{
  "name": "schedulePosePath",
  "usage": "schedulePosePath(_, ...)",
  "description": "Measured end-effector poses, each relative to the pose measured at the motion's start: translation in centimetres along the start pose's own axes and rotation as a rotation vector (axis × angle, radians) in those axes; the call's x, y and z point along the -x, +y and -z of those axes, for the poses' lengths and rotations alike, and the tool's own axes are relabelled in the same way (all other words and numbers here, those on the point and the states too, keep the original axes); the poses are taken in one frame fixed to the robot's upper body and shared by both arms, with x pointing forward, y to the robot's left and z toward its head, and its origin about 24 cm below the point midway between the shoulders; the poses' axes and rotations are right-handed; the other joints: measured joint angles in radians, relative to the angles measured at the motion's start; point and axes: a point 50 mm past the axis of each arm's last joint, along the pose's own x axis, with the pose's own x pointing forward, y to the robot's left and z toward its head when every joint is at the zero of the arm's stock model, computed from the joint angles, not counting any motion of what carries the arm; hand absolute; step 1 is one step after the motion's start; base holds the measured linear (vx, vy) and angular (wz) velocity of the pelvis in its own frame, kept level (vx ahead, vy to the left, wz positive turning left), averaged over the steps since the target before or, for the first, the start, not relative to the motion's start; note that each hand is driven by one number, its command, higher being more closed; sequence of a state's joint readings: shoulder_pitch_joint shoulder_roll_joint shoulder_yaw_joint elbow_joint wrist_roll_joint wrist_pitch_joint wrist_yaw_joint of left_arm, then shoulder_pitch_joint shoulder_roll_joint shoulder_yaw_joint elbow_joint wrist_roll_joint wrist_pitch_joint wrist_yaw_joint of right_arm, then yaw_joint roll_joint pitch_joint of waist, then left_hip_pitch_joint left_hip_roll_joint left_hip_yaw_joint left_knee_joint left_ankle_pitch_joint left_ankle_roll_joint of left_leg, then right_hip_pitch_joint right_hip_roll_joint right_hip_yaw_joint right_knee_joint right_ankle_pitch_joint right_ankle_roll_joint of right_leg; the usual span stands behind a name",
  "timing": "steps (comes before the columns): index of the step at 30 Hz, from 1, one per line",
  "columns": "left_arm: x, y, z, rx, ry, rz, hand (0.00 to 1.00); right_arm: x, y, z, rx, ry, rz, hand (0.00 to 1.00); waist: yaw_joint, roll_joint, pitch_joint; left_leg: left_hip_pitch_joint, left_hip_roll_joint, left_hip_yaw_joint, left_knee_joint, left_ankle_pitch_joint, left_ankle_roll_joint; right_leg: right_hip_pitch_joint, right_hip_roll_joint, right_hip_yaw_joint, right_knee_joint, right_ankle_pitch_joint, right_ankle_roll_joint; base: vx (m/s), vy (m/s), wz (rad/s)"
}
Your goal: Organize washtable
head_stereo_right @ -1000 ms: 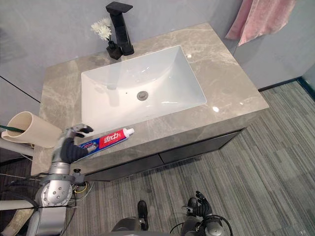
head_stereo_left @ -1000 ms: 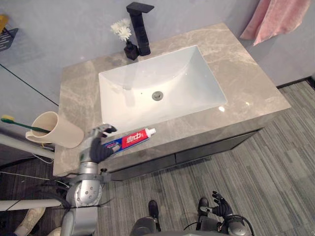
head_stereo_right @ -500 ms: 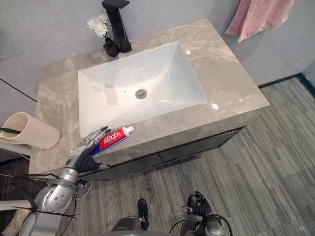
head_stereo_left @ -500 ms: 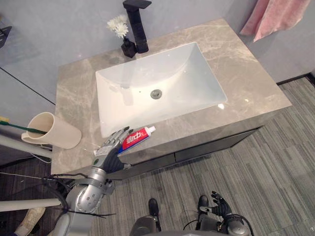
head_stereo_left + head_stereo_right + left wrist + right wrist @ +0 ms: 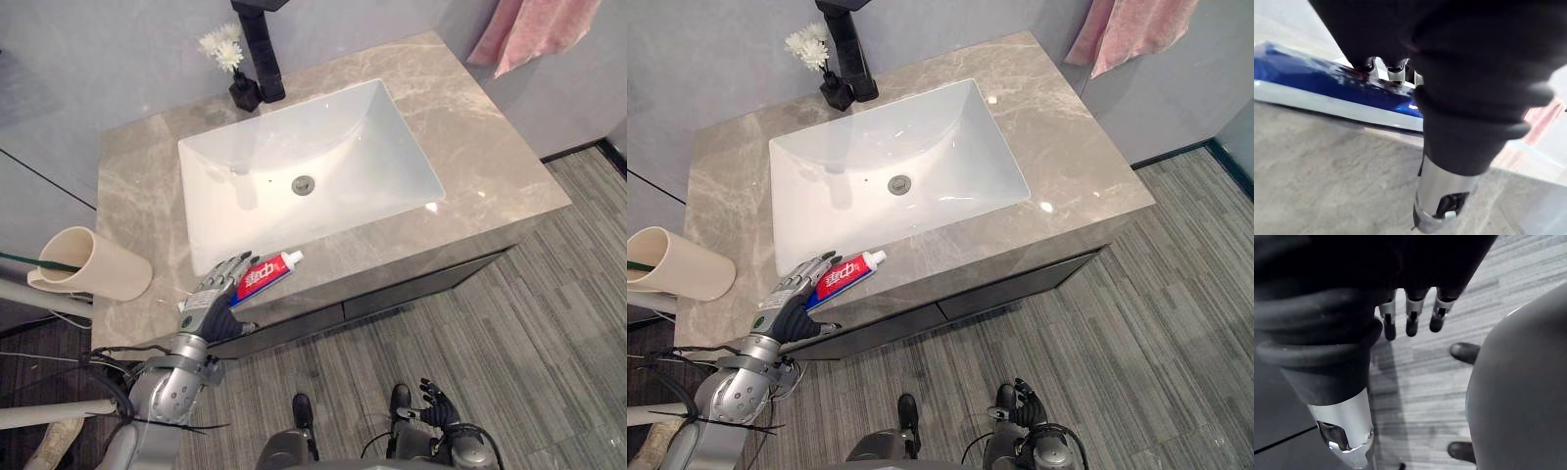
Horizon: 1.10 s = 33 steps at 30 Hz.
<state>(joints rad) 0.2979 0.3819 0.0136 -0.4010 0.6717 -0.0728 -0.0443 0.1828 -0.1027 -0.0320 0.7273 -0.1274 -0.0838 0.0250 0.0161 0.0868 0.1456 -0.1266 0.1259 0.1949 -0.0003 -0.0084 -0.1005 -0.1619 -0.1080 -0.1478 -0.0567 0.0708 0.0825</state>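
Marble washtable [image 5: 490, 166], front edge: left hand [image 5: 217, 294] flat, fingers straight, resting on the toothpaste tube [image 5: 272, 273] without clasping it. Tube lies just before sink [image 5: 382, 147]. Beige cup [image 5: 98, 266] lies nearby. Right hand [image 5: 434, 406] hangs relaxed, empty.

The sink [image 5: 343, 127] sits in the washtable [image 5: 490, 166], faucet [image 5: 257, 44] and flower vase [image 5: 242, 93] behind it. Before it lies the toothpaste [image 5: 266, 276], my left hand [image 5: 214, 294] on its end, the cup [image 5: 93, 264] further left

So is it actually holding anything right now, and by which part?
Nothing is gripped yet: the left hand lays straight fingers on the toothpaste tube's blue tail end. The right hand hangs empty.
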Motion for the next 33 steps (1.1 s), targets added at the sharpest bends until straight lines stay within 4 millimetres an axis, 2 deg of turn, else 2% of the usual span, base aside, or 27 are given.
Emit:
schedulePosePath(10,-0.2,0.6,-1.0,-0.080,0.011,-0.170,1.00,0.3,0.3,-1.1,0.025,-0.060,-0.011,0.00,0.009,-0.008,0.027,-0.042,0.002,0.005,0.009,0.000,0.000,-0.050,0.000,0.010,0.015,0.002,-0.001,-0.02,-0.009,-0.02)
schedulePosePath(18,-0.2,0.8,-1.8,-0.098,0.016,-0.227,1.00,0.6,0.8,-1.2,0.012,-0.075,-0.013,0.00,0.021,-0.019,0.035,-0.046,0.009,0.024,0.008,0.000,0.000,-0.059,0.002,0.010,0.022,0.003,-0.002,0.00,-0.003,0.00)
schedulePosePath(23,0.1,0.8,-2.1,-0.079,0.025,-0.256,1.00,0.6,1.2,-1.3,-0.003,-0.080,-0.007,0.00,0.022,-0.035,0.044,-0.032,0.008,0.026,0.007,0.001,0.000,-0.048,0.002,0.008,0.023,0.003,-0.002,0.00,-0.003,-0.01)
schedulePosePath(33,0.6,0.5,-2.6,0.002,0.074,-0.321,1.00,0.6,1.4,-1.4,-0.011,-0.097,-0.006,0.00,0.021,-0.045,0.051,-0.015,0.012,0.028,0.005,0.001,0.000,-0.035,0.002,0.008,0.023,0.003,-0.003,0.00,-0.003,-0.01)
